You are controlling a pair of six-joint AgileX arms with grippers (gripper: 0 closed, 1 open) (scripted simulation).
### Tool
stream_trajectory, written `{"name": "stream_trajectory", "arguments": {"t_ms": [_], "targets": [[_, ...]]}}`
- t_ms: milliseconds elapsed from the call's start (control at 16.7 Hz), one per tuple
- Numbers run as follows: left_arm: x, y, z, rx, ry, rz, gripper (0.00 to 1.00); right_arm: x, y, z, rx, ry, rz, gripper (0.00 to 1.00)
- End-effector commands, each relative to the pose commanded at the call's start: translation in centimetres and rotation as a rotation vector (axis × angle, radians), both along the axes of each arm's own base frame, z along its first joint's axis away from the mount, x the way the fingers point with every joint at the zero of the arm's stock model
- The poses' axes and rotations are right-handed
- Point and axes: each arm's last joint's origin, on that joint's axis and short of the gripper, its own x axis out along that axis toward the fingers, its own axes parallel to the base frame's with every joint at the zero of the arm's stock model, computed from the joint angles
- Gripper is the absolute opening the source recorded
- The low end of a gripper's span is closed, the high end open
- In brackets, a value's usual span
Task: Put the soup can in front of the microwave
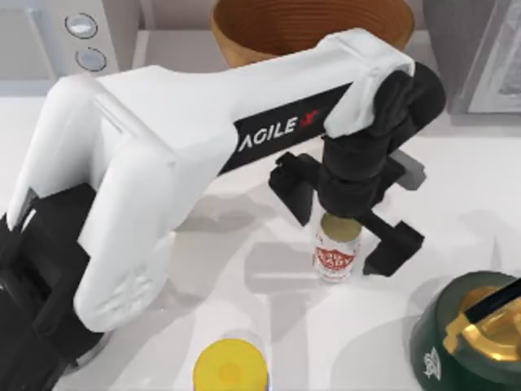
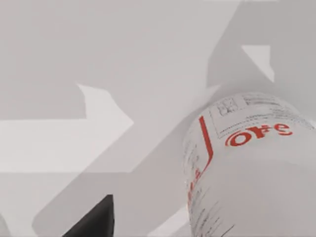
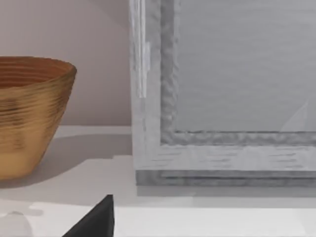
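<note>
The soup can [image 1: 336,251] stands upright near the table's middle, with a white and red label and a dull gold top. My left arm reaches across from the left, and its gripper [image 1: 345,220] hangs right over the can, open, one black finger on each side and neither touching it. The left wrist view shows the can's label [image 2: 247,163] close up beside one dark fingertip [image 2: 96,219]. The microwave [image 1: 49,41], light grey with two round knobs, stands at the far left. My right gripper is parked, open, with one fingertip [image 3: 96,219] in its wrist view.
A wooden bowl [image 1: 309,28] stands at the back centre, and a darker grey appliance with a white framed door [image 1: 488,57] at the back right. At the front are a yellow-lidded container [image 1: 230,371] and, to its right, a dark green object with a gold top [image 1: 476,338].
</note>
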Motion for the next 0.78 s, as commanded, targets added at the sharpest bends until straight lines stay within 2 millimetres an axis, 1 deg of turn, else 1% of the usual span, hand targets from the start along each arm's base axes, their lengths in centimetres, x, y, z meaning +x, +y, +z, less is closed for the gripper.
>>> {"name": "stream_trajectory", "arguments": {"t_ms": [120, 780], "targets": [[0.00, 0.00, 0.00, 0.000, 0.000, 0.000, 1.00, 0.00, 0.00, 0.00, 0.000, 0.000, 0.000, 1.00], [0.00, 0.00, 0.00, 0.000, 0.000, 0.000, 0.17, 0.00, 0.00, 0.00, 0.000, 0.000, 0.000, 1.00]]}}
